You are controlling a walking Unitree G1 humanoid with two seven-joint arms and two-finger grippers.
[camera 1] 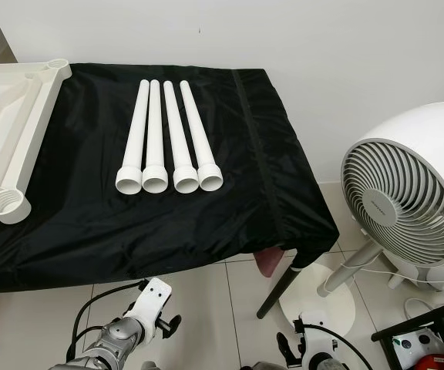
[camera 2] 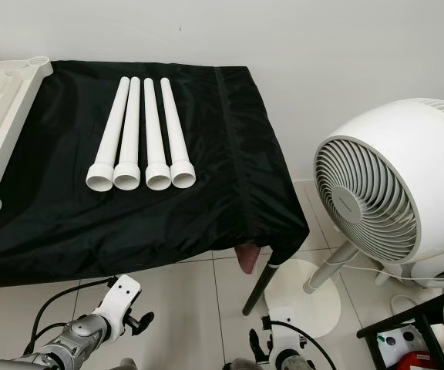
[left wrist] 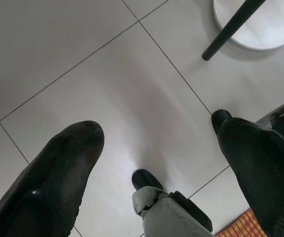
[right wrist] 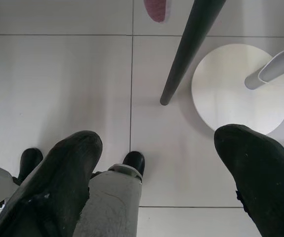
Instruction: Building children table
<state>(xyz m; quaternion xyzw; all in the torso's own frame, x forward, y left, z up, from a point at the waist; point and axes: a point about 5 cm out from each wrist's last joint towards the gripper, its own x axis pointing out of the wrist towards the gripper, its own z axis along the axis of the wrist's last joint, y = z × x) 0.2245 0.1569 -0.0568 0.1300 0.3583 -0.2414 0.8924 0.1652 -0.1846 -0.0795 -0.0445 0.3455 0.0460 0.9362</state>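
A surface covered with a black cloth stands against a white wall. Four white legs lie on it side by side, close together, a little toward its right half. Their wide open ends point to the front edge and their thin ends reach close to the back edge. At the left edge lies the white tabletop, turned upside down so that its ribs show. One round socket at its front corner faces up. The tabletop and the legs are well apart.

On the tiled floor to the right of the surface stands a white fan on a round base. A black table leg comes down to the floor just beside this base.

Both arms hang low in front of the surface, below its front edge. The left gripper points down at the floor, with its two black fingers spread wide and nothing between them. The right gripper also points at the floor, near the black table leg and the fan base, with its fingers wide apart and empty.
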